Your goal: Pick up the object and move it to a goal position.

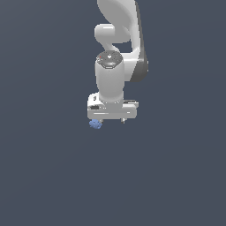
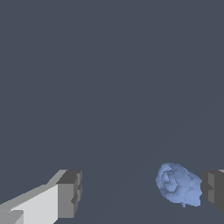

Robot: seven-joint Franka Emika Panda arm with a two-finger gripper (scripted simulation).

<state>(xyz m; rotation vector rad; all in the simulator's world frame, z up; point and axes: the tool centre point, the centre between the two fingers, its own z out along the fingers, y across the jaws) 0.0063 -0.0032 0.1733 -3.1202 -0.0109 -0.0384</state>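
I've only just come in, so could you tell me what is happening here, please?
A white arm is reaching down over a dark floor toward a small blue blob. Its pincer is open and low, with the blob below and outside one finger and well apart from the other. Nothing is gripped yet, so the pick-up has not happened.

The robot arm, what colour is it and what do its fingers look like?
The arm is smooth, rounded and white, with dark grey at one joint and a dark round cap bearing small red marks. The gripper has white blocky fingers ending in dark grey pads.
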